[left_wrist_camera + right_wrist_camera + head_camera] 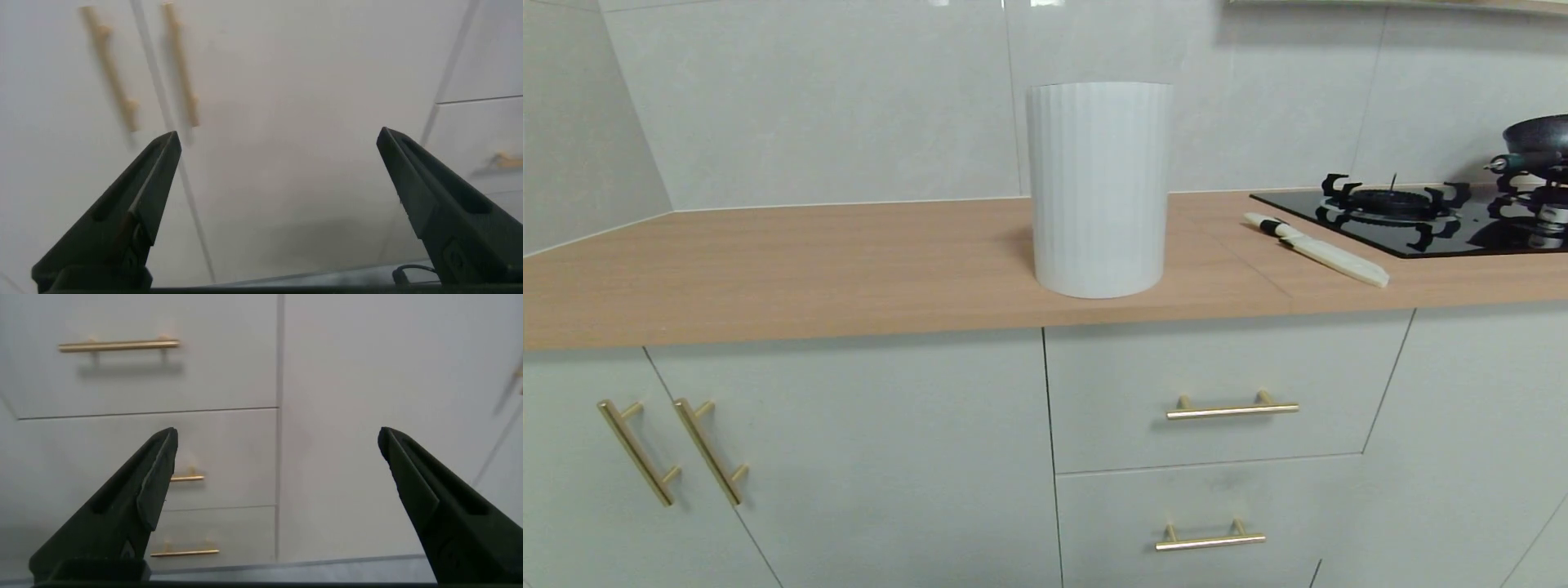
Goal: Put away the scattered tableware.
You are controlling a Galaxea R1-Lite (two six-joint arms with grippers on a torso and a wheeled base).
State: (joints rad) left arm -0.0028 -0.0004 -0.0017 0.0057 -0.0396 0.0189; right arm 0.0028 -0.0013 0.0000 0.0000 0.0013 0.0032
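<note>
Likely light, stiff, slippery knife (1313, 248) (grasp handle, not blade); left end effector (278, 133), right end effector (277, 431) spread wide.

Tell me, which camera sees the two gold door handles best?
The head view: both door handles show whole, side by side on the cabinet doors. The left wrist view sees them slanted beyond its open left gripper. The right wrist view faces the drawers.

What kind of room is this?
Most likely a kitchen: there is a black glass gas hob with burner grates, a long wooden countertop over white cupboards with gold bar handles, and a cream-coloured knife lying beside the hob.
</note>
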